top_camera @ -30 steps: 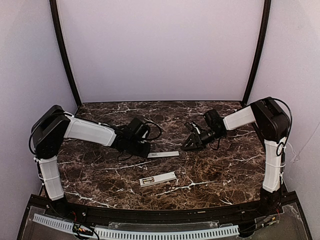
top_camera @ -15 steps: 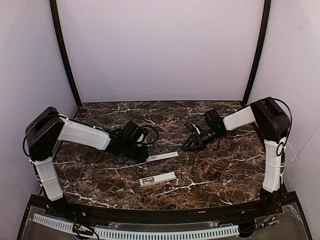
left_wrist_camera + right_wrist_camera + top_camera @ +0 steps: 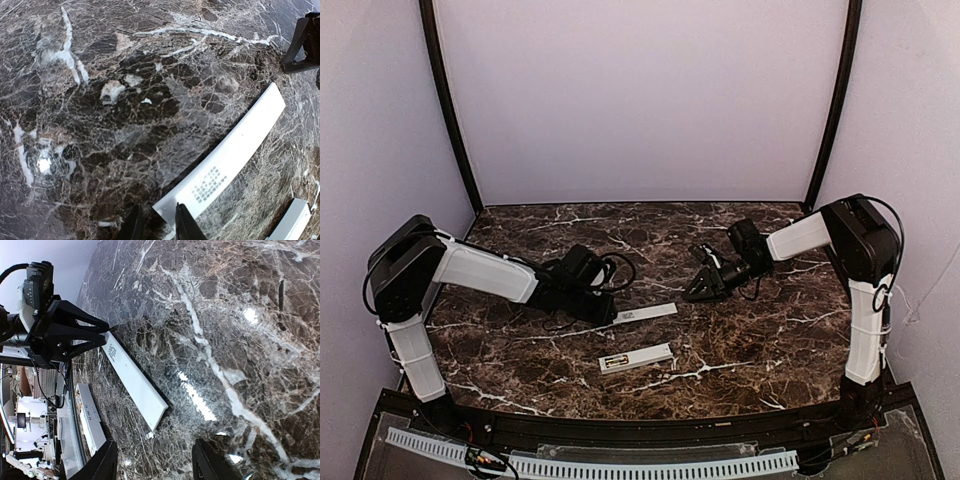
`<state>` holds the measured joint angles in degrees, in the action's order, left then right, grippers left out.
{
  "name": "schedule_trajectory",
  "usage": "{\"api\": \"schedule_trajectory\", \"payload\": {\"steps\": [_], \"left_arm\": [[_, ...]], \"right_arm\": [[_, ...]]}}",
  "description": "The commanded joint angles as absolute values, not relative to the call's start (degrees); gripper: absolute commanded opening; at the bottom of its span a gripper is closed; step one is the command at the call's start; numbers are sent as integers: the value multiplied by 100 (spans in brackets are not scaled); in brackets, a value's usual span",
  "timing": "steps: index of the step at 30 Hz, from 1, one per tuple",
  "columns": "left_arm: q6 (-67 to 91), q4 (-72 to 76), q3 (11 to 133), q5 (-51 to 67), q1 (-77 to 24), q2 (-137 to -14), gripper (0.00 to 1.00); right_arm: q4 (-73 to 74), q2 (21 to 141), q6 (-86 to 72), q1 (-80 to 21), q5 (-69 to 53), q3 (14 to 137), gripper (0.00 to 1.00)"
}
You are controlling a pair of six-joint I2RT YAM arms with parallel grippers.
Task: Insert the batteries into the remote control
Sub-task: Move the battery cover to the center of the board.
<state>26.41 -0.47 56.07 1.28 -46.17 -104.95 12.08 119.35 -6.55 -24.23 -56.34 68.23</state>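
Sinking lower over the past second, the left arm (image 3: 485, 270) had swung its elbow outward and settled the left jaws at the counter (image 3: 770, 340), while the right arm (image 3: 800, 237) and the remote control (image 3: 645, 355) had kept their places and the cover strip (image 3: 647, 311) had turned a little, its end at the left jaws shifting toward the base.

The remote control lay flat on the counter, on the base side of both sets of jaws and roughly between them. It was well apart from each and touched by neither. Its end toward the left jaws was open, showing a dark-and-gold battery (image 3: 613, 361). How many cells sat there could not be told.

The white cover strip also lay flat, running from the left jaws toward the right jaws, with its small grey print at the end nearest the left jaws.

The left jaws were drawn nearly together at that end, with a corner of the strip lying between the fingertips. Whether they actually pinched it could not be told from either wrist view.

The right jaws stood released and spread wide, near the strip's far end but clear of it, grasping nothing.
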Motion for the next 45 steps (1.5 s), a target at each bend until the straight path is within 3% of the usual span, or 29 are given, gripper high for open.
{"api": "schedule_trajectory", "payload": {"steps": [1,23,39,45], "left_arm": [[2676,-738,5320,334,-4632,-10531,21],[2813,-1408,5453,-252,-4569,-10730,12],[3065,-988,5273,379,-4282,-10786,7],[3150,-430,4915,644,-4191,-10346,17]], "right_arm": [[1323,12018,-668,-2454,-5528,6770,50],[1344,12028,-651,-2500,-5572,6779,50],[1371,12054,-624,-2502,-5559,6772,50],[1375,12039,-619,-2503,-5562,6763,50]]}}
